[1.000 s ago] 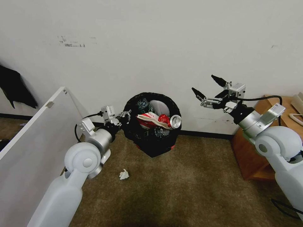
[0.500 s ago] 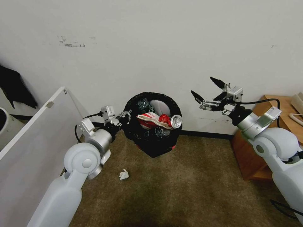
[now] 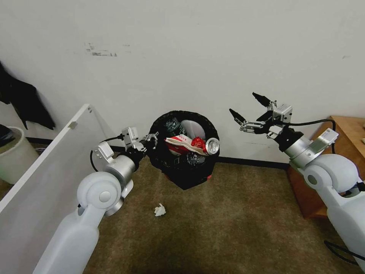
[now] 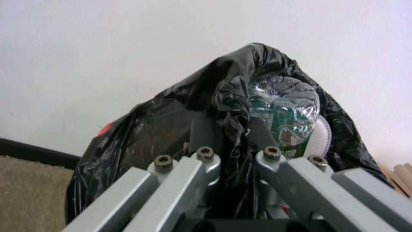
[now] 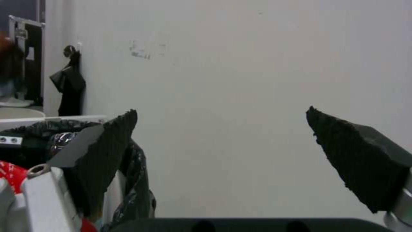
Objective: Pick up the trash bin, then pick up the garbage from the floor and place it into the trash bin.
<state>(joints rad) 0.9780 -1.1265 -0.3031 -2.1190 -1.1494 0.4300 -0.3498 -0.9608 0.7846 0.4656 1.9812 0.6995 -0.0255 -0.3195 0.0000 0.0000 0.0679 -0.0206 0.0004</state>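
Observation:
The trash bin (image 3: 182, 167), red with a black bag over its rim, is tilted so its mouth faces me. My left gripper (image 3: 152, 140) is shut on its left rim; in the left wrist view the fingers (image 4: 201, 129) pinch the bag (image 4: 172, 109) beside a clear bottle (image 4: 285, 109). Garbage lies inside: a crushed red can (image 3: 205, 144) and a red-white carton (image 3: 179, 142). A white paper wad (image 3: 160, 210) lies on the floor (image 3: 235, 228) below my left arm. My right gripper (image 3: 247, 106) hangs open to the bin's right, holding nothing, its pads (image 5: 107, 141) spread wide.
A white panel (image 3: 45, 167) slants along the left, with a pale bucket (image 3: 13, 156) behind it. Black cloth (image 3: 26, 102) hangs on the wall. A wooden cabinet (image 3: 344, 131) stands at the right. The wall is close behind the bin.
The whole picture has shifted right, so the camera turned left; the bucket has come further into view. The right gripper has hardly moved. The left gripper's hold on the bin is unchanged.

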